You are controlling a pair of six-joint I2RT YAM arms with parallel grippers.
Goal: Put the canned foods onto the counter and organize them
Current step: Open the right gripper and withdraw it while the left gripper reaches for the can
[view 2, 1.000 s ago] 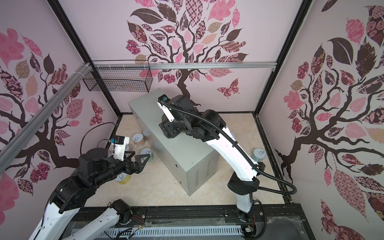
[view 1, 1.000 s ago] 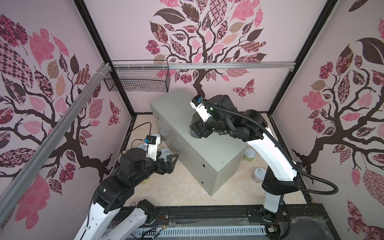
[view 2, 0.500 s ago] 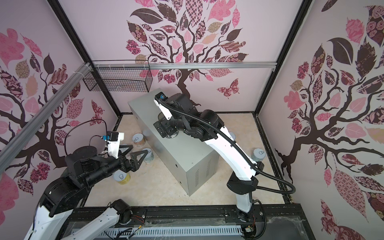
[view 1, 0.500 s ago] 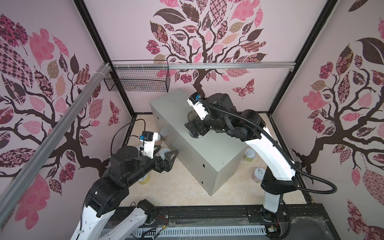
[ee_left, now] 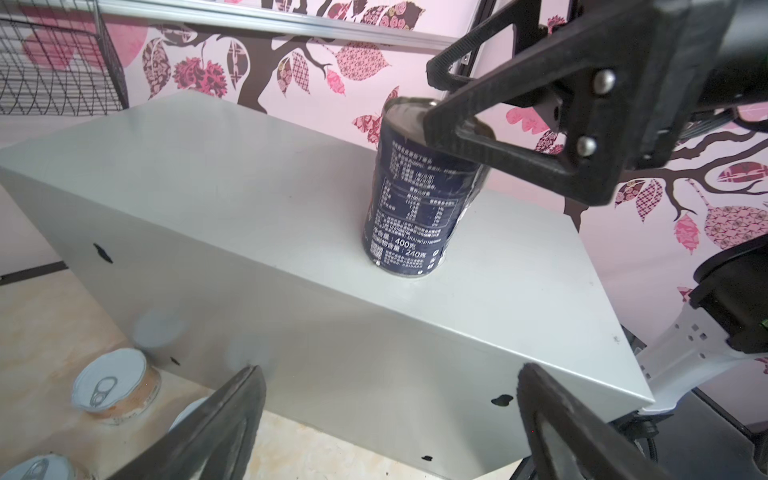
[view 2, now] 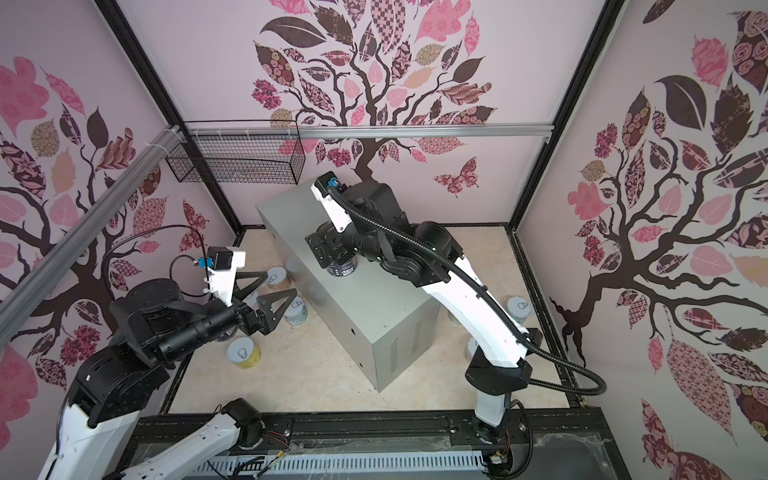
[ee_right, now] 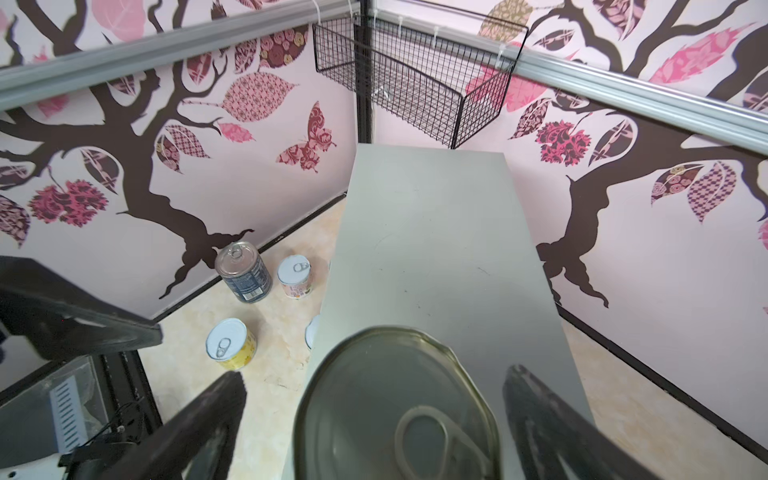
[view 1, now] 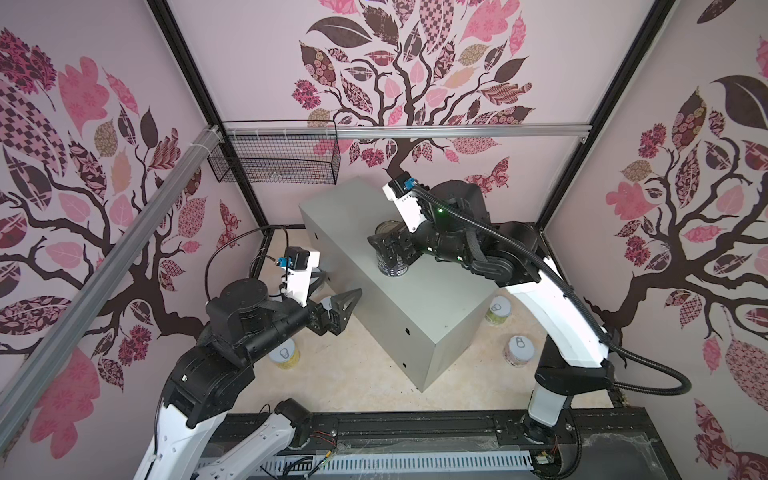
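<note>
Blue can (ee_left: 415, 199) stands on the desk (ee_left: 208, 174) between spread right fingers (ee_left: 519, 164); left fingers (ee_left: 216, 424) spread; floor cans (view 1: 284, 353) at nine o'clock wait.

white arm shells (view 1: 557, 316) on black joints (view 1: 243, 297); black triangular tool fingers (ee_left: 519, 137) (silver screws (ee_left: 587, 145)); ribbed black hose (view 1: 648, 370); blue plugs (view 1: 409, 183).

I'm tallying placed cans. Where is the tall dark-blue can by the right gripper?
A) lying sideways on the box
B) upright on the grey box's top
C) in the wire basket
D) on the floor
B: the dark-blue can stands upright on the counter, on its flat top, with the right gripper open, one finger on either side of it.
</note>
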